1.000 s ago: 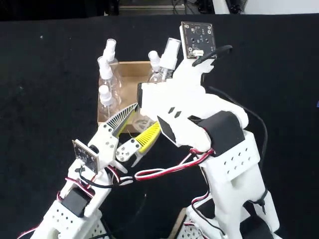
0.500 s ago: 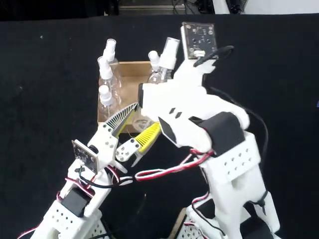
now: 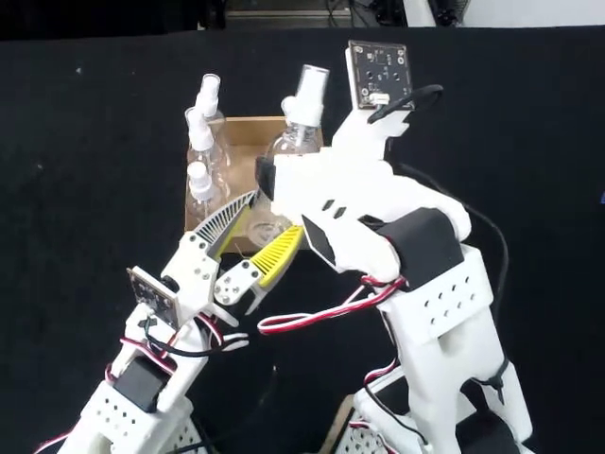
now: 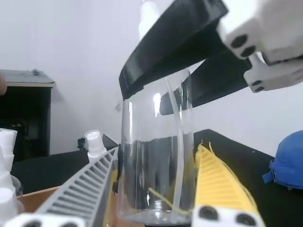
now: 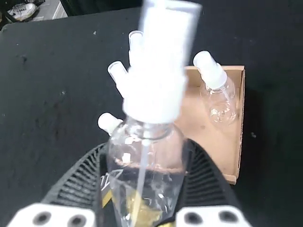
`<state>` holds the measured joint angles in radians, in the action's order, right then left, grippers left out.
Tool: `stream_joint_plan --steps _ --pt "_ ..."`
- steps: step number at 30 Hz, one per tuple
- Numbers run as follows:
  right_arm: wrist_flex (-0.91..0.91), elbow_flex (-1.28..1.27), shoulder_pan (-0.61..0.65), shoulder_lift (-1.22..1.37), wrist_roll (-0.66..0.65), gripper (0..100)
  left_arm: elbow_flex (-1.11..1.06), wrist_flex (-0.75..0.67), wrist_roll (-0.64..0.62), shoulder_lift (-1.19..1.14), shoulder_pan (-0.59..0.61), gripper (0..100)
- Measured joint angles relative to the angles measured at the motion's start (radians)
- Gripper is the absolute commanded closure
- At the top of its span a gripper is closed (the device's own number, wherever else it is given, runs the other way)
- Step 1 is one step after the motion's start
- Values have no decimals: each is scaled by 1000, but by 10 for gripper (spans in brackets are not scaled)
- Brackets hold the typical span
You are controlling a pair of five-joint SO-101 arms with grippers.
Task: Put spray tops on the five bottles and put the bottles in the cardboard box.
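Bench (image 3: 85, 189): black, and wide open on both sides of the box and beyond it.
Left hand (image 3: 278, 216): nearest in, grey and yellow fingers pressed on the low walls of the bottle (image 3: 291, 142), one on either side.
Right hand (image 5: 147, 156): black fingers clamped round the same bottle higher up, just under its shoulder.
Bottle: clear and upright, held above the near edge of the cardboard box (image 3: 248, 132) with its spray top (image 3: 308, 85) on. Its base touches nothing.
Room in the box: a bare brown strip runs down the middle of the floor.
In the way: three capped bottles (image 3: 200, 142) are lined along the box's left wall, and a fourth bottle (image 5: 217, 94) stands at the opposite side.
Change: the held bottle was leaning a second ago and now it's straight. Its top has swung left, and the right hand has eased left a touch.
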<state>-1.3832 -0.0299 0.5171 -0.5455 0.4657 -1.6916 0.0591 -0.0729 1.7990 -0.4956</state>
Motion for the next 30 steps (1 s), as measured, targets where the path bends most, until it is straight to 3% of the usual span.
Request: stream_joint_plan --steps 5,10,19,30 --pt "5 0 0 0 0 988 0 0 0 2 3 813" --pt "6 0 0 0 0 988 0 0 0 2 3 664" --pt "6 0 -5 0 0 988 0 0 6 2 14 658" --pt "8 0 -175 0 -66 988 2 34 5 2 54 654"
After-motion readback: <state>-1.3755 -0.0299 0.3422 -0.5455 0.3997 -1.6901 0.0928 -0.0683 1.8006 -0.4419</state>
